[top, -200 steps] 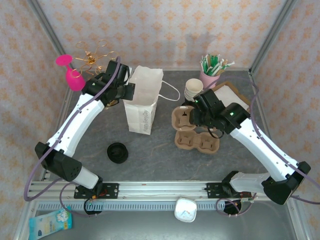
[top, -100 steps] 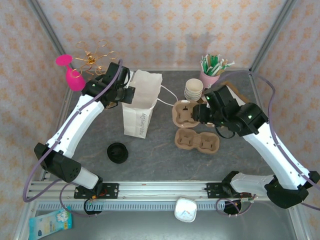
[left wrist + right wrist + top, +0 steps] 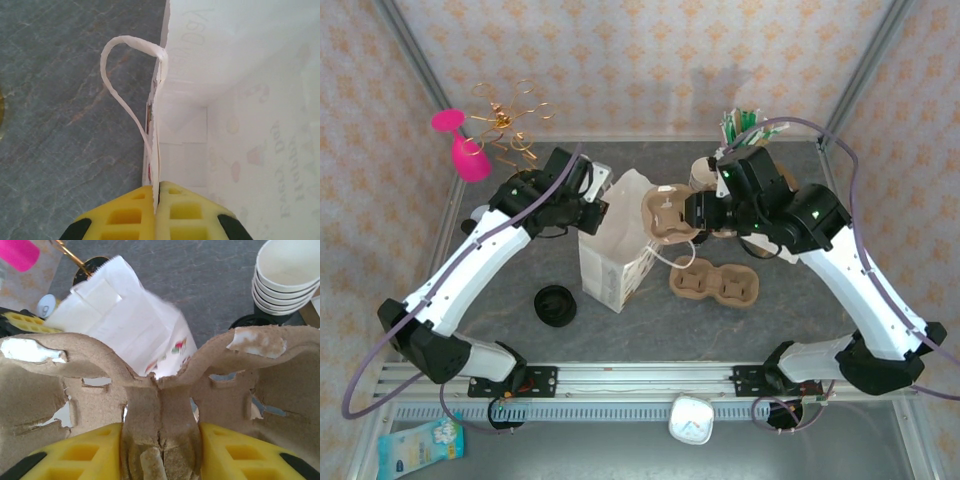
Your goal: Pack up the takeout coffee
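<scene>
The grey table carries a white paper bag that stands tilted, its mouth open upward. On the bag's left rim the left gripper is pinched tight on the paper wall, just below the looped handle. At the bag's right rim the right gripper is clamped on the centre ridge of a cardboard cup carrier. The carrier's long axis runs across the jaws, with an empty-looking well on either side. It hangs at the bag's mouth; whether it touches the rim I cannot tell. A second carrier lies flat on the table to the right of the bag. Farther right of the bag, beyond the held carrier, stands a stack of lidless cups. Just beside its foot is a dark round-topped shape that I take for the takeout coffee, half hidden, so its tilt is unclear. It lies on the side of the right claw away from the bag, so the right arm is much the nearer and would have to turn back for it. A loose black lid lies to the near left of the bag.
</scene>
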{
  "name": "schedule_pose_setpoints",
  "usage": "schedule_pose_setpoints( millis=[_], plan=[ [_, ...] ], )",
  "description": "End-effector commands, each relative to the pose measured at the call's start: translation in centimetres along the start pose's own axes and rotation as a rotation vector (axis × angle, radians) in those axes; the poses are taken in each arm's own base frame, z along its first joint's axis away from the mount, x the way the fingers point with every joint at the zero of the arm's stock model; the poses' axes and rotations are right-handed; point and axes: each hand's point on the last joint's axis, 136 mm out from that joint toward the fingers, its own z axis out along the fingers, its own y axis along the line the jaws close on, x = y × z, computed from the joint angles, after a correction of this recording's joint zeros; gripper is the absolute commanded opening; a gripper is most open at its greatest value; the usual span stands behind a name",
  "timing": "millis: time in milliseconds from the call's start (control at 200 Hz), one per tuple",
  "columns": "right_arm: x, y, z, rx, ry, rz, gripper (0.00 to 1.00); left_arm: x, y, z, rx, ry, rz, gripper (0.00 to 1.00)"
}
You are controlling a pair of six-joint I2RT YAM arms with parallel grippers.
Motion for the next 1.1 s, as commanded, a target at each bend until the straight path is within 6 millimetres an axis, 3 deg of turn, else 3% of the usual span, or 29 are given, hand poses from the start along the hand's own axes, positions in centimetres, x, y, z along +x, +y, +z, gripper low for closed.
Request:
schedule_pose_setpoints(
  millis=[0, 275, 435, 470, 626, 711, 876, 956, 1096],
  plan=[
    [-0.1, 1.3, -0.7, -0.049, 0.007, -0.043, 0.41, 0.6, -0.9, -0.5, 0.042, -0.015, 0.047, 0.0],
    [-0.9, 4.1, 0.0, -0.109, 0.023, -0.096, 0.4, 0.7, -1.0, 0.4, 0.058, -0.038, 0.073, 0.0],
    [-1.2, 5.5, 0.9, -0.158, 0.038, -0.126, 0.4, 0.6, 0.4, -0.1, 0.009, -0.042, 0.035, 0.3],
    [-1.3, 5.8, 0.9, -0.166, 0.038, -0.133, 0.4, 0.5, 0.9, -0.5, -0.005, -0.055, 0.012, 0.38],
    [-2.3, 6.9, 0.7, -0.203, 0.017, -0.146, 0.4, 0.1, 3.8, -3.0, -0.101, -0.128, -0.153, 0.53],
    [-2.5, 7.7, 1.2, -0.228, 0.031, -0.153, 0.4, -0.4, 4.4, -5.1, -0.107, -0.193, -0.254, 0.64],
    [-3.7, 9.2, 1.3, -0.253, 0.009, -0.186, 0.4, 0.4, 4.9, -8.6, -0.117, -0.257, -0.481, 0.7],
    [-3.9, 10.0, 2.0, -0.276, 0.017, -0.197, 0.4, 1.1, 4.2, -9.5, -0.059, -0.279, -0.575, 0.71],
    [-3.7, 11.7, 3.4, -0.301, 0.027, -0.228, 0.4, 3.2, 5.0, -11.1, -0.096, -0.298, -0.713, 0.71]
  ],
)
